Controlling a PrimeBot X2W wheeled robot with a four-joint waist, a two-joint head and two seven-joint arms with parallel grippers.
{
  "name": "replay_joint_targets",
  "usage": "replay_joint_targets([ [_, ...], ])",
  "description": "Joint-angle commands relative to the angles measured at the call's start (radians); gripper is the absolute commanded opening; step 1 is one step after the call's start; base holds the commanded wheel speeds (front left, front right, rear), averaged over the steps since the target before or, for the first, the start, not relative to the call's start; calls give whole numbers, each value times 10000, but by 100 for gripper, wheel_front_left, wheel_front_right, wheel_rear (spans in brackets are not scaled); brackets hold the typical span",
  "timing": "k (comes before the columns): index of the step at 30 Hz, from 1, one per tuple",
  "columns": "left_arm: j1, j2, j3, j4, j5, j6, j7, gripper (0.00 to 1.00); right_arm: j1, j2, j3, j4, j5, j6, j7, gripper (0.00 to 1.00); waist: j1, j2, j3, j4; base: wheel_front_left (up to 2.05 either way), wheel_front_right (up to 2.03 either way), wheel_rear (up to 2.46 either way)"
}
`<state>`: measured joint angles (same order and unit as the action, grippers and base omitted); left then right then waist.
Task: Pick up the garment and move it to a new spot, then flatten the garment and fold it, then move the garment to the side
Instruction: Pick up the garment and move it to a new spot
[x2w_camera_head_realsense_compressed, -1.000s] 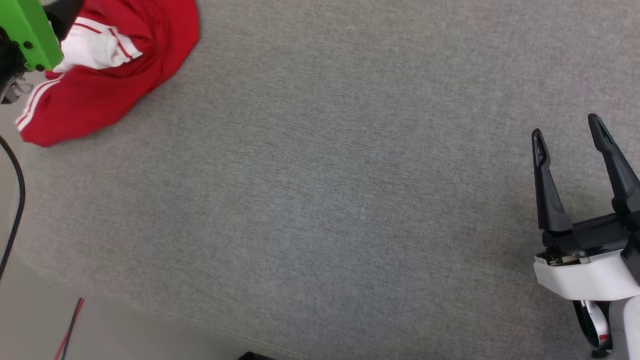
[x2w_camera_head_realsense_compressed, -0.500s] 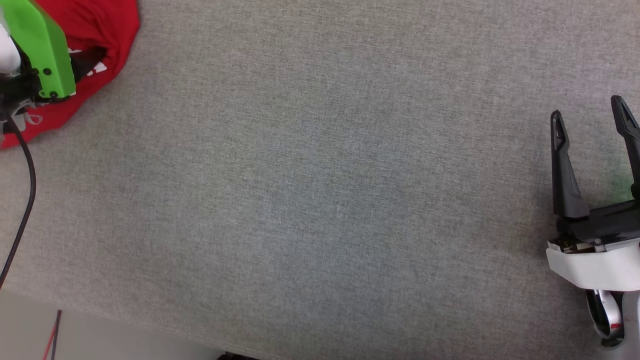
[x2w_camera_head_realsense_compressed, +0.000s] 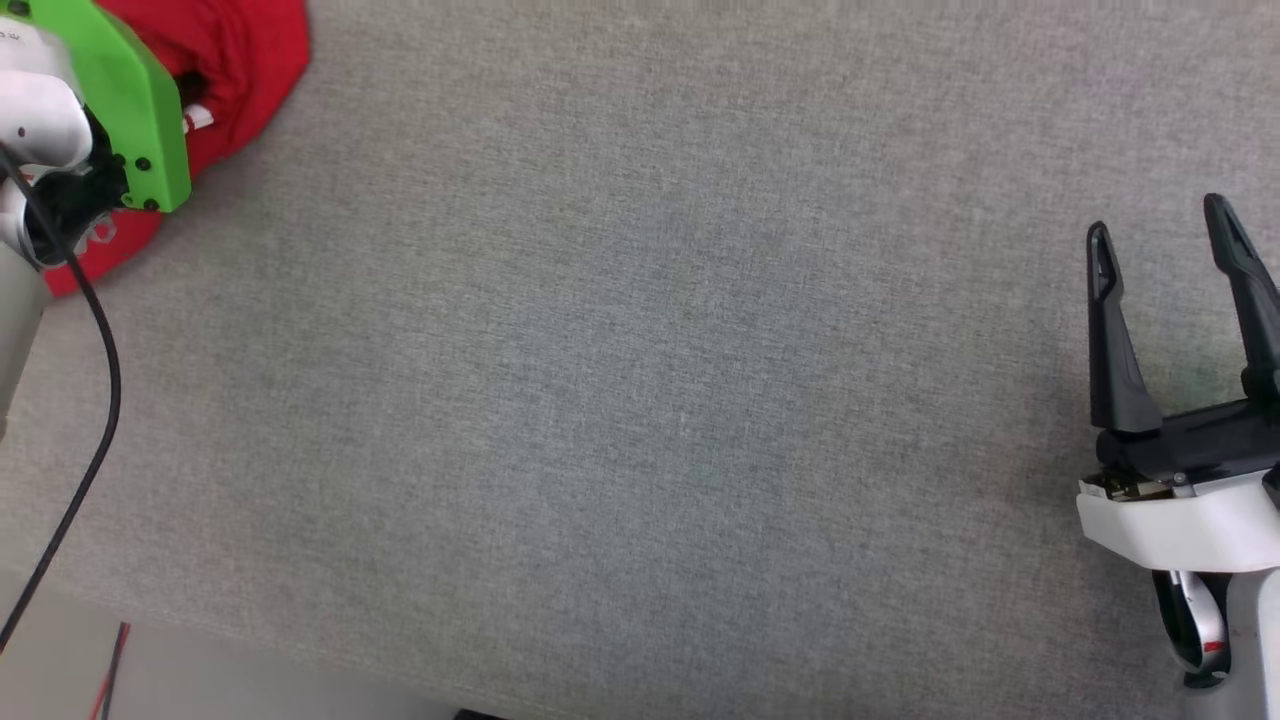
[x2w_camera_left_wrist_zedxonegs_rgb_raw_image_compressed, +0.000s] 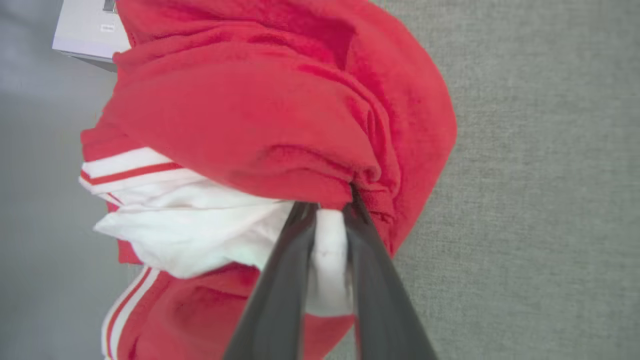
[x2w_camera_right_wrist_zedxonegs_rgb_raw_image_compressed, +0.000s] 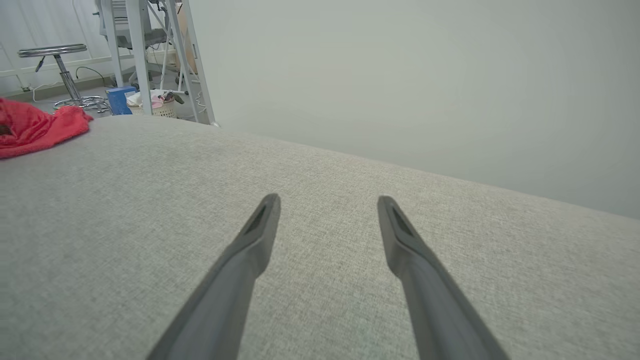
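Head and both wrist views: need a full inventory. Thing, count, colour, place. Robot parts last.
garment: one, red with a white sleeve and striped trim, bunched at the far left of the surface
surface: one, grey fabric, under the garment
stool: one, chrome, on the floor beyond the surface
box: one, blue, on the floor near the stool
basket: one, pale, beside the box
frame: one, white metal legs, in front of the basket
cable: one, black, hanging by the left arm
green cover: one, on the left wrist
left gripper: one, dark fingers, shut on the garment's white cloth
right gripper: one, dark fingers, open, over the surface's right side
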<state>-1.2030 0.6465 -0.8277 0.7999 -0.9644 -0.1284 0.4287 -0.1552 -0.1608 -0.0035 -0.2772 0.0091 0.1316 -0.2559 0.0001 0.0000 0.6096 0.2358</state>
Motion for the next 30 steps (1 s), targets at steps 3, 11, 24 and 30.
replay_joint_targets([
  [3, -543, 301, -392, -362, 288, -23, -552, 0, -46, 206, 65, 165, 163, -9, -59, 100, -1, 0, -894, 92, 0, 0, 0],
  [11, -1530, 657, -1512, -1547, 801, -23, -1327, 0, 138, 690, 41, 451, 378, -9, -59, 100, -1, 0, -2132, -72, 0, 0, 0],
  [24, -2530, -1066, -3387, -2977, 1086, -23, -1915, 0, 301, 1081, -220, 580, 654, -9, -59, 100, -1, 0, -2889, -1191, 0, 0, 0],
  [30, -2305, -2466, -4182, -3228, 1241, -23, -2209, 0, 282, 1101, -367, 586, 994, -9, -59, 100, -1, 0, -2779, -1965, 0, 0, 0],
])
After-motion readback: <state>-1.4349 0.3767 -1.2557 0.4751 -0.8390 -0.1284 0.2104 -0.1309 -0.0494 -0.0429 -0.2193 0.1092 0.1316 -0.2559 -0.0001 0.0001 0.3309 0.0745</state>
